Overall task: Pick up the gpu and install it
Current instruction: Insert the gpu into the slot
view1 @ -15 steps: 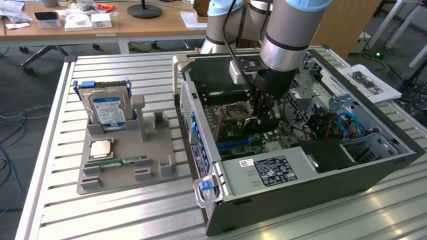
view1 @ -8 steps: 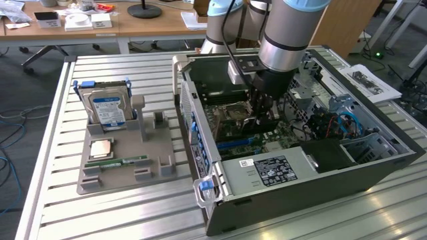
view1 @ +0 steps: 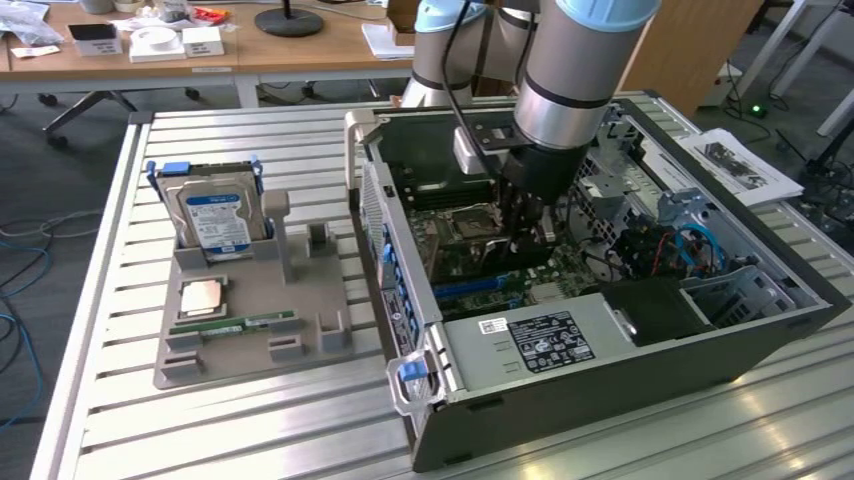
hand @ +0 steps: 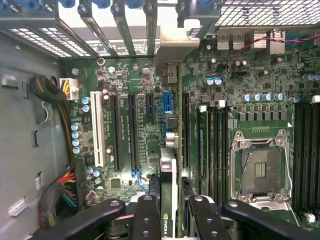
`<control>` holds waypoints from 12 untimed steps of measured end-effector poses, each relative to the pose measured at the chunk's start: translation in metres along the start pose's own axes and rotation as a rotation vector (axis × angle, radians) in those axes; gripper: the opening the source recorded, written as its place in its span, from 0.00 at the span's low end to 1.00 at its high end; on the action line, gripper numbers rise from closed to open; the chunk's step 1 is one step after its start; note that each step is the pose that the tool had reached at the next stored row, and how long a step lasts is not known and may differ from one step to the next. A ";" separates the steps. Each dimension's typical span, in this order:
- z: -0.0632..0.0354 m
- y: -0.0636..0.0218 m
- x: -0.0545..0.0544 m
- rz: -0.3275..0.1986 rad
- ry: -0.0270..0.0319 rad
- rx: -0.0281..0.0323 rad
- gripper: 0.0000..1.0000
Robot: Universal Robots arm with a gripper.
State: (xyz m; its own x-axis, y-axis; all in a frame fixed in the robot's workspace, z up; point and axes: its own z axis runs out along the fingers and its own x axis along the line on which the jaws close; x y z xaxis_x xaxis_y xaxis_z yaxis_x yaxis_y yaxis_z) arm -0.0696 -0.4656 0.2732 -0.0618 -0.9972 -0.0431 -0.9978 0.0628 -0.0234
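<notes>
My gripper (hand: 170,212) is shut on the gpu (hand: 168,170), a thin dark card seen edge-on between the two black fingers (hand: 147,217). Its tan-silver end bracket (hand: 172,47) reaches toward the case's rear slot openings. The card hangs over the motherboard (hand: 145,125), lined up along a blue slot (hand: 166,102) between black expansion slots; whether it touches the slot I cannot tell. In the exterior view the gripper (view1: 525,238) is lowered into the open computer case (view1: 747,330), with the gpu (view1: 523,252) dark beneath it.
On the exterior view's left, a grey holder (view1: 234,340) carries a blue-labelled hard drive (view1: 220,218), a processor chip (view1: 202,297) and a green memory stick (view1: 234,326). Inside the case are the power supply (view1: 534,345), the processor socket (hand: 260,167), a white slot (hand: 98,135) and cable bundles (hand: 67,190).
</notes>
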 end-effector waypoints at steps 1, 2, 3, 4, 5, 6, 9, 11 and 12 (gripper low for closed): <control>0.0006 0.0002 0.000 0.000 0.0000 0.0000 0.27; 0.0012 0.0003 0.000 0.000 0.0001 0.0000 0.27; 0.0016 0.0005 0.000 0.000 0.0002 0.0000 0.27; 0.0017 0.0006 0.000 0.000 0.0004 -0.0001 0.27; 0.0019 0.0010 0.000 0.000 0.0003 0.0000 0.27; 0.0020 0.0015 0.000 0.000 0.0002 0.0000 0.27; 0.0025 0.0033 0.000 0.000 -0.0002 0.0001 0.27; 0.0025 0.0045 0.000 0.000 -0.0001 0.0001 0.27; 0.0025 0.0052 0.000 0.000 0.0001 0.0000 0.27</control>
State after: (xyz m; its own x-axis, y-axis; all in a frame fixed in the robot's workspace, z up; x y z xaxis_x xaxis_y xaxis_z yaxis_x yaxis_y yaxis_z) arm -0.0747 -0.4657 0.2706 -0.0619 -0.9972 -0.0430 -0.9977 0.0629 -0.0234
